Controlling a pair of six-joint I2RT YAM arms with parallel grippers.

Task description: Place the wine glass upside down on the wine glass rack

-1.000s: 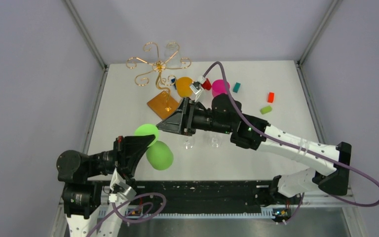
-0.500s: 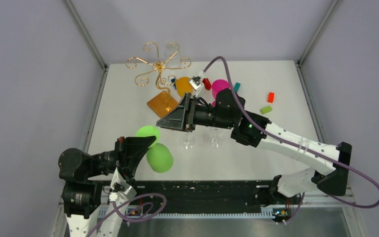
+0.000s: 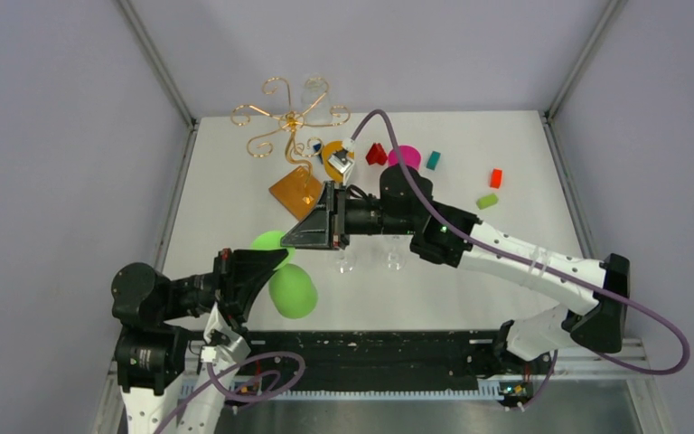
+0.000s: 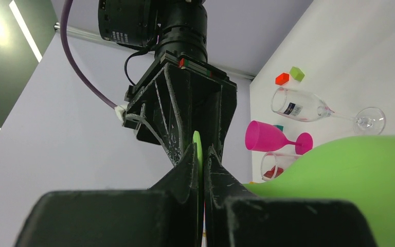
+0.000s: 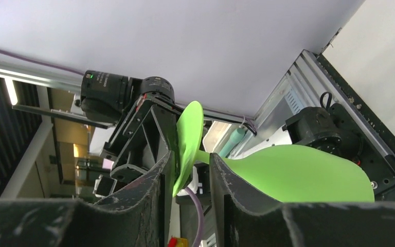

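Green plastic wine glass (image 3: 291, 289) is hanging upside down at lower left, the left gripper (image 4: 200, 152) pinching its round foot, the right gripper (image 5: 190, 162) straddling that foot with jaws apart. Gold wire wine glass rack (image 3: 289, 119) is standing well apart at upper left, with the hanging not yet done.

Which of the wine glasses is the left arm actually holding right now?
The green wine glass: its flat foot is pinched between the left fingers. The pink glass and the clear glass beside it stand upright, ungripped.
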